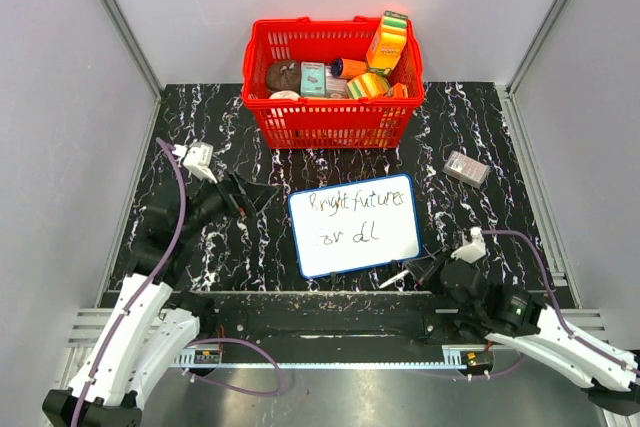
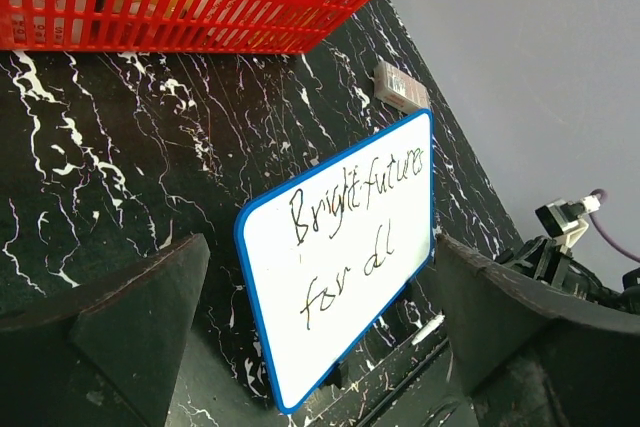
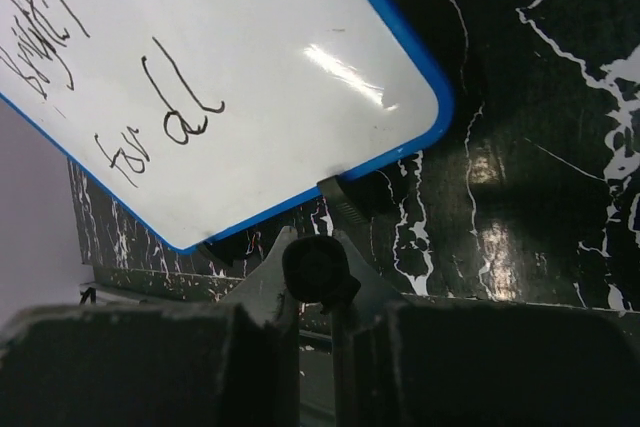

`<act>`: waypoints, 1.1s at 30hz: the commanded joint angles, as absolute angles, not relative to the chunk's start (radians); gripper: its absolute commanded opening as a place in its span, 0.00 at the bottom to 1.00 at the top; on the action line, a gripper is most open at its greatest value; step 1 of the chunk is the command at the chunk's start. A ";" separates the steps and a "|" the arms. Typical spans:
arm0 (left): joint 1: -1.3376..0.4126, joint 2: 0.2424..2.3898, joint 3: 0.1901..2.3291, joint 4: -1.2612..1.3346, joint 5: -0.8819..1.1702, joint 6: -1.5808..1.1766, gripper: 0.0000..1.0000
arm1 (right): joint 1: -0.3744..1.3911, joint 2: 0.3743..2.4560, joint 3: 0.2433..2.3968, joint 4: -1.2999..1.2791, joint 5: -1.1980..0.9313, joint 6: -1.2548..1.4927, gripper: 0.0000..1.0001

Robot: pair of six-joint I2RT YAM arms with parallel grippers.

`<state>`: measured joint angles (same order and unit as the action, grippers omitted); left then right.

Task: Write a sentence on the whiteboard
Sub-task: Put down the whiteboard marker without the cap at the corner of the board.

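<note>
My right pincer (image 1: 422, 271) clamps the marker (image 3: 318, 269), my left pincer (image 1: 252, 194) gapes empty; the whiteboard (image 1: 385, 247) looks light, slide-prone: steady its rim.

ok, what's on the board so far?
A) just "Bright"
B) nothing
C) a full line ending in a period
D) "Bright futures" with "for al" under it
D: in the left wrist view the sentence on the whiteboard reads "Bright futures", with "for al" on the line below.
</note>
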<state>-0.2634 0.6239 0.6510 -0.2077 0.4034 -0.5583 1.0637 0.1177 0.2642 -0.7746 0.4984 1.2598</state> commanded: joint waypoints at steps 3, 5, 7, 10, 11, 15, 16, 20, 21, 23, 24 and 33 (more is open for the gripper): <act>-0.264 0.623 0.692 -0.241 0.416 -0.565 0.99 | 1.058 0.032 0.238 -0.905 0.557 1.414 0.00; -0.264 0.623 0.689 -0.241 0.428 -0.568 0.99 | 1.058 0.076 0.247 -0.902 0.583 1.440 0.00; -0.264 0.618 0.684 -0.238 0.437 -0.572 0.99 | 1.060 0.107 0.247 -0.902 0.598 1.465 0.00; -0.264 0.607 0.684 -0.235 0.451 -0.581 0.99 | 1.060 0.159 0.247 -0.903 0.617 1.522 0.02; -0.264 0.601 0.687 -0.235 0.457 -0.583 0.99 | 1.058 0.170 0.252 -0.907 0.624 1.532 0.02; -0.264 0.584 0.687 -0.233 0.465 -0.591 0.99 | 1.058 0.163 0.265 -0.975 0.656 1.618 0.09; -0.265 0.581 0.686 -0.235 0.466 -0.592 0.99 | 1.058 0.153 0.267 -0.995 0.661 1.637 0.12; -0.265 0.575 0.672 -0.230 0.477 -0.603 0.99 | 1.058 0.060 0.271 -1.017 0.687 1.621 0.35; -0.264 0.575 0.670 -0.230 0.482 -0.601 0.99 | 1.058 0.040 0.276 -1.029 0.695 1.623 0.46; -0.265 0.575 0.663 -0.226 0.486 -0.604 0.99 | 1.058 0.014 0.294 -1.058 0.716 1.627 0.57; -0.265 0.575 0.660 -0.222 0.489 -0.606 0.99 | 1.060 0.021 0.298 -1.054 0.719 1.632 0.63; -0.264 0.591 0.617 -0.166 0.525 -0.634 0.99 | 1.058 0.017 0.351 -1.040 0.775 1.606 1.00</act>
